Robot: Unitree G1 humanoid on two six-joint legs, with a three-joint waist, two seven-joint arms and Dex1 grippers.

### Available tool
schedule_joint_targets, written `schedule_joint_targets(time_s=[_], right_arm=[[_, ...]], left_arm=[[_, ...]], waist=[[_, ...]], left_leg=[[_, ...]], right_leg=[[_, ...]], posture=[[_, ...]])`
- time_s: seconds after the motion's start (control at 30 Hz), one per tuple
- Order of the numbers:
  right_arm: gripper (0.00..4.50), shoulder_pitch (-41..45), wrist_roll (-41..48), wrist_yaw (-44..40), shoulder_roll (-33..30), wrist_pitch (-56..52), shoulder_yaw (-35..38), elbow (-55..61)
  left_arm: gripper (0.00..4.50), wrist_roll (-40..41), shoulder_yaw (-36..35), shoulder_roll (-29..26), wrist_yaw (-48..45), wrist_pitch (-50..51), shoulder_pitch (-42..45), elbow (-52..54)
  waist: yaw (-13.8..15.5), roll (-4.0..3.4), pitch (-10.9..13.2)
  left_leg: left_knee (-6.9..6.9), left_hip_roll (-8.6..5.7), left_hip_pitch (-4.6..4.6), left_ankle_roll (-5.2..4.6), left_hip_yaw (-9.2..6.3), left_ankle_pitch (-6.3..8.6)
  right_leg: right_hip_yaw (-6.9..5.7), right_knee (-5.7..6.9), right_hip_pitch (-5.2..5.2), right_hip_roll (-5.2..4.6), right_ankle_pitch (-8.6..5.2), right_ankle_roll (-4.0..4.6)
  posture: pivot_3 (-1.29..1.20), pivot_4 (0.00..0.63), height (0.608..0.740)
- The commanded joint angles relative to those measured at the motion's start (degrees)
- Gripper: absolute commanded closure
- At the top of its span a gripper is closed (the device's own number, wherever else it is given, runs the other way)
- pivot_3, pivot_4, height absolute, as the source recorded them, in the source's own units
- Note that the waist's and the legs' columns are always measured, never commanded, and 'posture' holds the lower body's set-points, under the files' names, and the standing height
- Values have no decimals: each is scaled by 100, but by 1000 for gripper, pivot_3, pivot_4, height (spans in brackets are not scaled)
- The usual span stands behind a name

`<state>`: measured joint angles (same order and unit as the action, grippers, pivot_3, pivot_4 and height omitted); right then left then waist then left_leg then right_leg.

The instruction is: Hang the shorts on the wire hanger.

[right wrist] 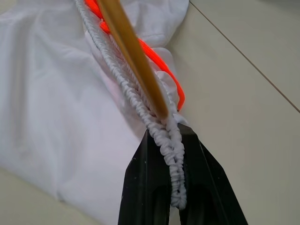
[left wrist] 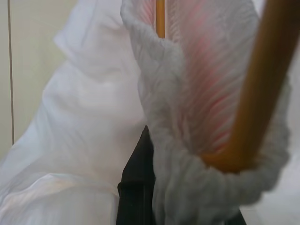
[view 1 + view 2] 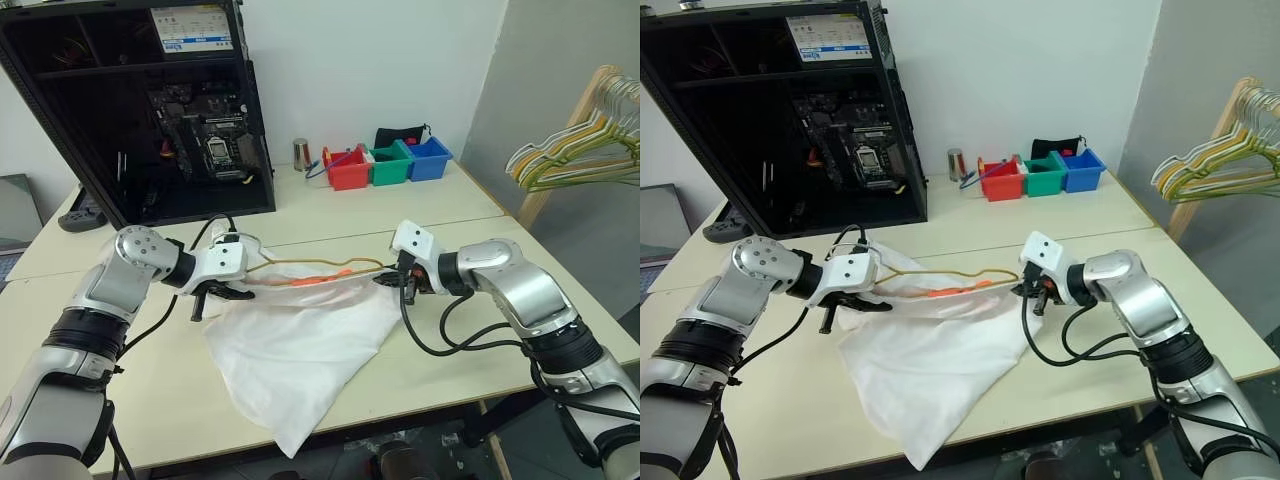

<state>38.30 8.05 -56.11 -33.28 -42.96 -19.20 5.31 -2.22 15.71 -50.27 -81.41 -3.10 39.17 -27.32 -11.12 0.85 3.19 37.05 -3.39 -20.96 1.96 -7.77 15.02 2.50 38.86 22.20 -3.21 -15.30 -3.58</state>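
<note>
Above the surface (image 3: 450,370), both jaws are clamped on the shorts (image 3: 300,350) waistband, stretched along the hanger (image 3: 310,264); uneven pulling could slip the elastic off the wire.

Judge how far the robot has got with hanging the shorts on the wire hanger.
Done: the wire hanger already sits inside the gathered waistband of the shorts. In hand: the left gripper and right gripper are each shut on an end of the waistband, stretching it. Left: the fabric rests on the table, but the hanger has been lifted.

Shorts (image 3: 300,350) thin matt white cloth; wire hanger (image 3: 310,263) smooth golden.
</note>
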Motion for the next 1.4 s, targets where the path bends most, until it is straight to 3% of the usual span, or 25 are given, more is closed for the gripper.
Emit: schedule_joint_targets(time_s=[0.03, 0.43, 0.93, 1.17, 1.4], right_arm=[[4484, 132, -37, 35, -175, 67, 189, 27], [4484, 200, -12, 10, -210, 67, 158, 42], [4484, 124, 85, -101, -511, -396, 14, 923], [4484, 318, 116, -41, -553, -620, -39, 1238], [4484, 675, -240, 226, -166, -387, -536, 1006]], left_arm=[[4500, -152, -124, -34, 201, -136, 232, -282], [4500, -476, 102, -230, 65, -600, 158, -521], [4500, -1337, 568, 23, 888, -963, 628, -1328], [4500, -1558, 769, 261, 991, -985, 823, -1358], [4500, -1195, 565, 1064, 984, -294, 983, -650]], waist=[[1, 0, 0], [0, 0, 0], [-11, 0, 0], [-15, 0, 0], [-28, 2, -2]], left_leg=[[0, 0, 0, 0, 0, 0], [0, 1, -1, 0, 0, 0], [1, -1, -3, 0, -1, 0], [1, -2, -6, 0, -1, 0], [2, -2, -7, 0, -4, 0]], right_leg=[[0, 0, 0, 0, 0, 0], [0, 0, 1, -1, 0, 0], [-3, -2, -1, 0, -14, -24], [-3, -2, 1, -5, -14, -24], [-6, -2, 1, -5, -14, -24]], posture=[[-174, 0, 740], [-171, 0, 740], [-208, 0, 740], [-224, 0, 740], [-225, 0, 740]])
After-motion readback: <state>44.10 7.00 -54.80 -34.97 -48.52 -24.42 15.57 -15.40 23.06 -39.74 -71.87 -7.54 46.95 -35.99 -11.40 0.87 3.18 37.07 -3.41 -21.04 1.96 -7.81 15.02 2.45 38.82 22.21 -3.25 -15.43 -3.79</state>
